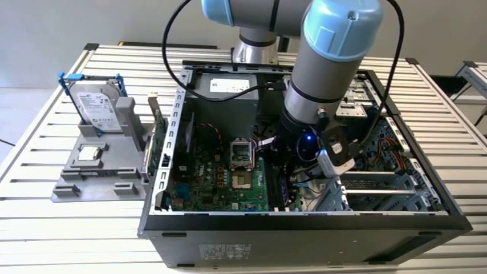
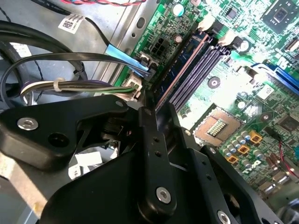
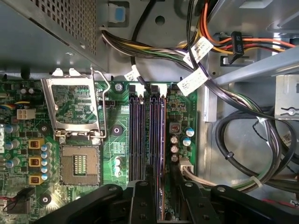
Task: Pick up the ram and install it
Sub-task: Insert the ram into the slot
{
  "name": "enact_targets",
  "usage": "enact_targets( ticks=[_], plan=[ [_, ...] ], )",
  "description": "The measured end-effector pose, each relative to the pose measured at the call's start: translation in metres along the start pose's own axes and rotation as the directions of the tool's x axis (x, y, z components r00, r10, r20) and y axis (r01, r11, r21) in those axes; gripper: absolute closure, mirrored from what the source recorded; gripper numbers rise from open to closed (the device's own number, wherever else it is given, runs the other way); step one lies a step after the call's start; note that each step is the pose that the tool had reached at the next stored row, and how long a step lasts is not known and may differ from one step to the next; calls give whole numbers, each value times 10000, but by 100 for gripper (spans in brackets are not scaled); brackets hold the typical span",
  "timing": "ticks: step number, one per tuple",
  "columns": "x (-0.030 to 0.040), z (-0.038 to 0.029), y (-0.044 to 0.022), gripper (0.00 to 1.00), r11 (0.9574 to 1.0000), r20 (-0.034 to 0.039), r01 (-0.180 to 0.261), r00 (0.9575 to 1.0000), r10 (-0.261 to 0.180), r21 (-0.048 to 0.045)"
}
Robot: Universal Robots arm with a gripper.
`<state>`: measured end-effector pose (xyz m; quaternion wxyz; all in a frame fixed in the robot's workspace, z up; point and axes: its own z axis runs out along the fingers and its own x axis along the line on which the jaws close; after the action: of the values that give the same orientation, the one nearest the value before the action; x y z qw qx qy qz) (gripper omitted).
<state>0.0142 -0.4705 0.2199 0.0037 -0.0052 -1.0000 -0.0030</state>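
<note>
I see the ram (image 3: 163,140) edge-on, standing in the memory slot farthest from the open CPU socket (image 3: 79,163), on the green motherboard (image 3: 117,149) inside the open computer case (image 1: 304,222). My gripper (image 3: 163,186) straddles its middle. It's released, not gripping.

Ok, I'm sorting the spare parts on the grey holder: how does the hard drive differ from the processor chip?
The hard drive is much larger than the processor chip. The hard drive stands upright in a blue-tabbed frame, while the processor chip lies flat. The hard drive is oblong with a pale label; the processor chip is small and square. Both are silver and sit on the grey holder beside the computer case.
</note>
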Motion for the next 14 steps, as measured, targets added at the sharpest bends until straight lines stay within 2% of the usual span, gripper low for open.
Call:
enact_targets(
  ticks=[6,11,14],
  plan=[
    [1,-91,0,0,10000,-1,0,10000,0,0],
    [1,-209,1,0,10000,0,0,10000,0,-1],
    [2,-244,1,0,10000,0,0,10000,0,-1]
  ],
)
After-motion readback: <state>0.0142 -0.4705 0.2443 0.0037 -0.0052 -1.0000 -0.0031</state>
